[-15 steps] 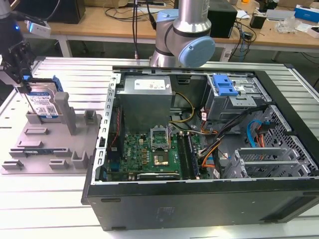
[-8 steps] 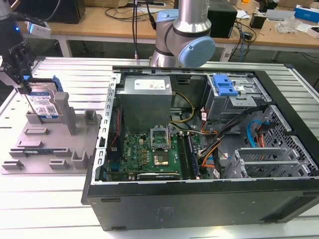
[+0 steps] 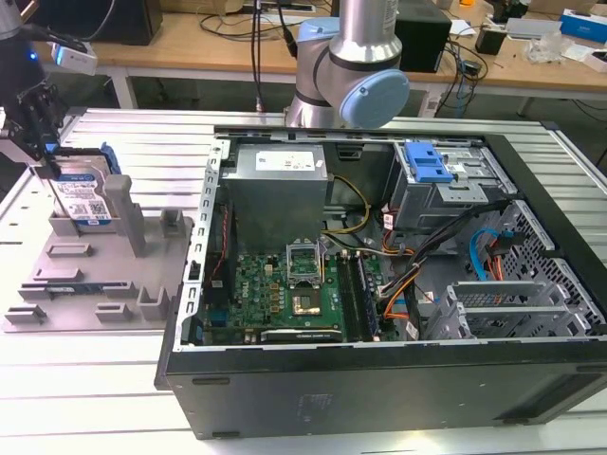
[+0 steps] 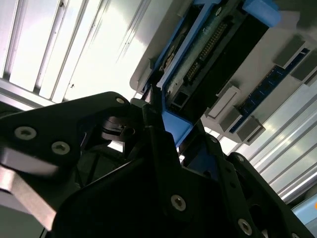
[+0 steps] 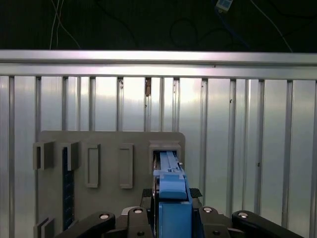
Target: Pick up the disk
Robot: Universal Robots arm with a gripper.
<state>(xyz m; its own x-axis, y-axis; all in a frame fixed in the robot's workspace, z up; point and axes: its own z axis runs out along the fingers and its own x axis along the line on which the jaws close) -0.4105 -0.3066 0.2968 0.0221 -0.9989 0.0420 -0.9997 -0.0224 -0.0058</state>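
A robot arm (image 3: 365,38) of silver metal tubing, with grey joint housings and round pale-blue end caps (image 3: 375,95). Its gripper (image 3: 40,159) is matte black, built of flat angular link plates (image 4: 74,134) fastened with silver screws (image 4: 178,202). A small white camera box (image 3: 74,57) is mounted near it.

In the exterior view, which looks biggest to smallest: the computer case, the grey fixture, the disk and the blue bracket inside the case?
1. computer case, by far.
2. grey fixture.
3. disk and blue bracket look alike; a fixture post partly hides the disk, so I won't rank them.
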